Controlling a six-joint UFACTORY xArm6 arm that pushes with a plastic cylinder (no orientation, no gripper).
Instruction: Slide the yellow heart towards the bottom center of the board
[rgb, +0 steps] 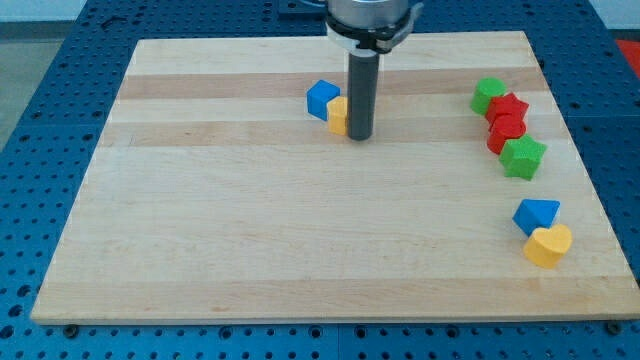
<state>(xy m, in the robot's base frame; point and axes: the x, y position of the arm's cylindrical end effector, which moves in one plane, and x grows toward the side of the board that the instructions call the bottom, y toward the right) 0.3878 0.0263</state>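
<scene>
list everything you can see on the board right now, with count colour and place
board: 1, light wood, fills most of the view
blue blocks: 2, one near top centre, one at lower right
yellow block: 1, touching the top-centre blue block, partly hidden by the rod, shape unclear
yellow heart: 1, lower right, just below the blue block
green blocks: 2, right side, upper and lower
red blocks: 2, between the greens
my tip: 1, dark rod, just right of the hidden yellow block
</scene>
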